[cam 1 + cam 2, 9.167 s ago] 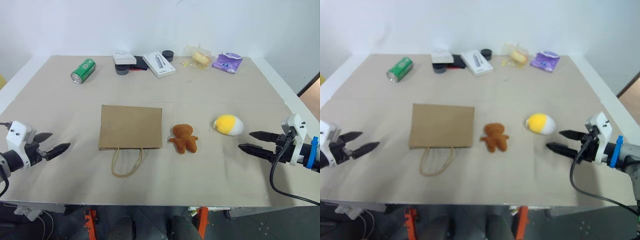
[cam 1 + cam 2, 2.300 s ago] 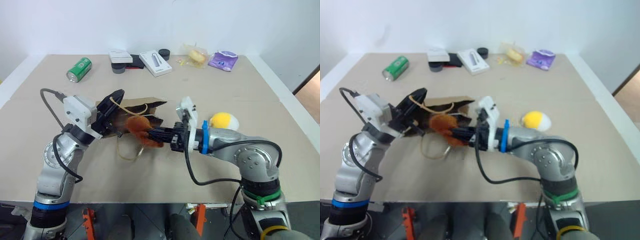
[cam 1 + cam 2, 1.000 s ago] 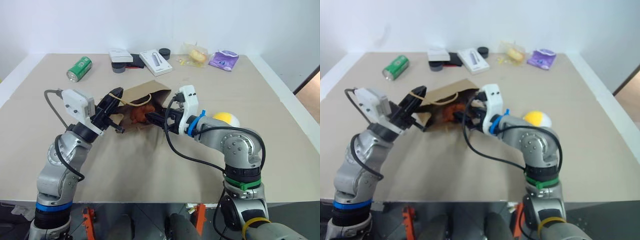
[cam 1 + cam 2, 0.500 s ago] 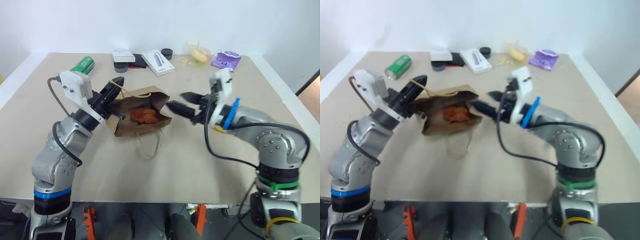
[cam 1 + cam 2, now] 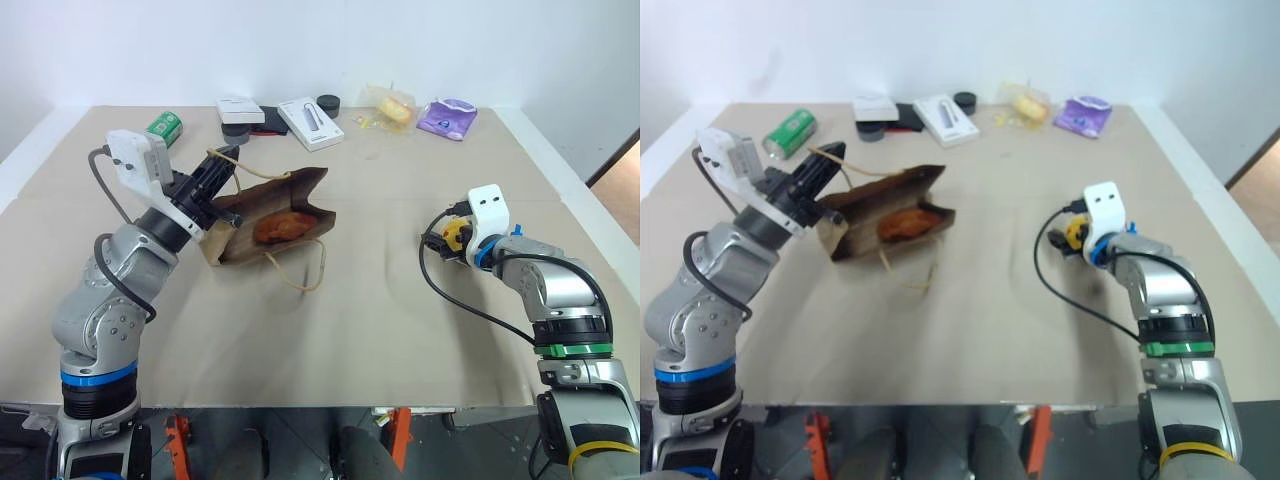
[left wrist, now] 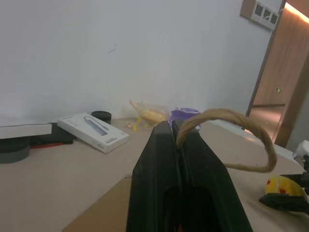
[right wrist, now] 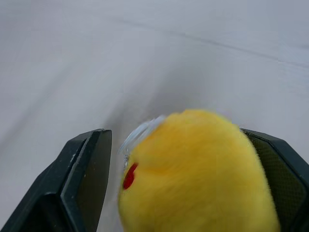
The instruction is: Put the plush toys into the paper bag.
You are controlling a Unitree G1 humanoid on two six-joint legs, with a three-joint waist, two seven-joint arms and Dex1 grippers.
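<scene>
While the paper bag (image 5: 268, 222) is held tilted above the tabletop (image 5: 330, 330) by one cord handle (image 6: 227, 130) pinched in the left gripper's (image 6: 175, 131) pressed-together jaws, with the gingerbread-man toy (image 5: 283, 226) inside, the yellow egg-shaped toy (image 7: 198, 174) is flanked by the right gripper's (image 7: 186, 166) spread jaws.

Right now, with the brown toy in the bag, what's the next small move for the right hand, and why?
Probably close the right hand on the yellow-and-white egg-shaped plush toy. Its fingers stand open on either side of the toy on the table. The left hand holds the brown kraft paper bag open by its tan cord handle, with the brown gingerbread plush already inside.
</scene>
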